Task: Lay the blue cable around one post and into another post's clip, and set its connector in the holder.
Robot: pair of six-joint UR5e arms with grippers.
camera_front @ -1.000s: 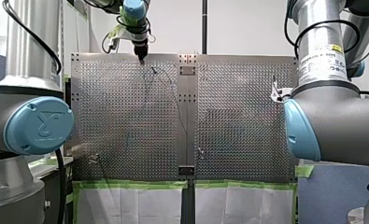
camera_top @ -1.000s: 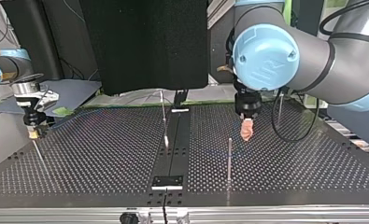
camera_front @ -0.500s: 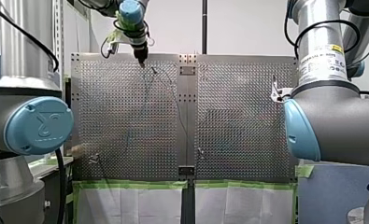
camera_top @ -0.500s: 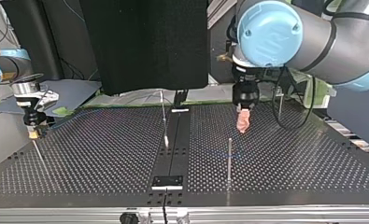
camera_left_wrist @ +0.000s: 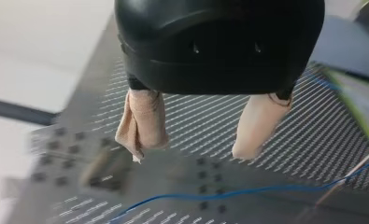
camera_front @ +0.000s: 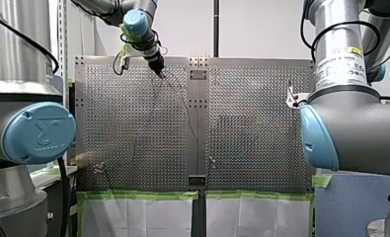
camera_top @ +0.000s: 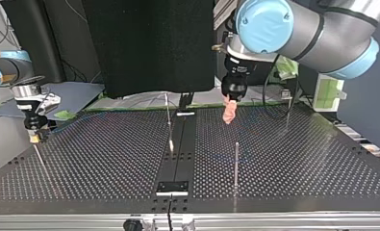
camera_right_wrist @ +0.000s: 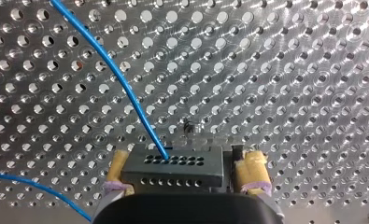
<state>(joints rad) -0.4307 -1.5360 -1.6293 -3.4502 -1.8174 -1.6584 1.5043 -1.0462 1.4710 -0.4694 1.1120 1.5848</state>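
Note:
The blue cable (camera_right_wrist: 126, 88) runs over the perforated plate into a black connector (camera_right_wrist: 173, 169). The connector sits between the yellow pads (camera_right_wrist: 253, 169) of my right gripper (camera_right_wrist: 186, 157), whose jaws stand wide, with a gap on one side. In the top view my right gripper (camera_top: 33, 137) hangs at the table's left edge, above a thin post (camera_top: 38, 156). My left gripper (camera_left_wrist: 190, 151) is open with nothing between its beige pads (camera_left_wrist: 142, 126). The cable (camera_left_wrist: 219, 192) lies on the plate below it. In the top view, my left gripper (camera_top: 229, 115) hovers over the back of the table, by the middle strip.
Upright posts stand on the plate: one near the front (camera_top: 235, 163), one at the middle strip (camera_top: 168, 120) and one at the back right (camera_top: 287, 113). A black screen (camera_top: 149, 43) rises behind the table. In the front view, green tape (camera_front: 138, 195) edges the near side.
My left gripper has swung left and toward the back in the top view, nearer the middle strip, staying open. My right arm has not moved.

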